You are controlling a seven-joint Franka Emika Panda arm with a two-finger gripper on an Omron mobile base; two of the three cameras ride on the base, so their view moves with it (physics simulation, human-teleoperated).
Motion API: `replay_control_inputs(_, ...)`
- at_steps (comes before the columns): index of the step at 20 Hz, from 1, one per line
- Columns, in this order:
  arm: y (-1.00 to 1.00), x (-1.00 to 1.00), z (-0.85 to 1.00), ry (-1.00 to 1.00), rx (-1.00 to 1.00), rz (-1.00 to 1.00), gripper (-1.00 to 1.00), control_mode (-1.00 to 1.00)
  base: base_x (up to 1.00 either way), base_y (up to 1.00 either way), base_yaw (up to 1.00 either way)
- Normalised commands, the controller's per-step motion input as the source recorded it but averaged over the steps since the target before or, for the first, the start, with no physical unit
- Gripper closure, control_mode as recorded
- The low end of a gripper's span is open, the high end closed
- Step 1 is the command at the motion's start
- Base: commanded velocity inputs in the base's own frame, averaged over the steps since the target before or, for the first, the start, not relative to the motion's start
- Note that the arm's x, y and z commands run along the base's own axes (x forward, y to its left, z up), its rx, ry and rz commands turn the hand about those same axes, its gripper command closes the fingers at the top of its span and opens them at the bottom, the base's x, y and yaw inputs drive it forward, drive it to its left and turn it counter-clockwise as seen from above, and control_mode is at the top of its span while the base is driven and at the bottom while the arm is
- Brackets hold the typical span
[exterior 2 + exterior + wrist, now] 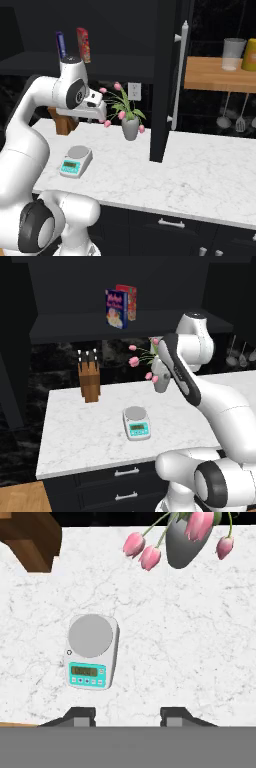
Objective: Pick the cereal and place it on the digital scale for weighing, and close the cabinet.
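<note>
Near on the white veined marble counter (80, 441), the flat grey digital scale (136, 423) with round silver platform and teal panel; behind it a wooden knife block (89, 381) and pink tulips in a grey vase (130, 127). Gripper (127, 714) above counter, jaws apart, empty. Far: the dark-blue cereal (115, 308) upright on the black cabinet (120, 326) shelf, beside a red box (130, 301); right base view adds open door with silver bar handle (179, 75).

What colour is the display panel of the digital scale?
Teal, on the light-grey digital scale; it shows best in the hand view.
</note>
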Motion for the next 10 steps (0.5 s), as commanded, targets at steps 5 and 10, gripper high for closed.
replay_control_inputs(5, -0.04, -0.49, -0.01, -0.03, 0.00, 0.00, -1.00, -1.00, 0.00, 0.00, 0.00)
replay_control_inputs(10, 0.00, -0.76, 0.00, -0.13, 0.00, 0.00, -1.00, -1.00, 0.00, 0.00, 0.00)
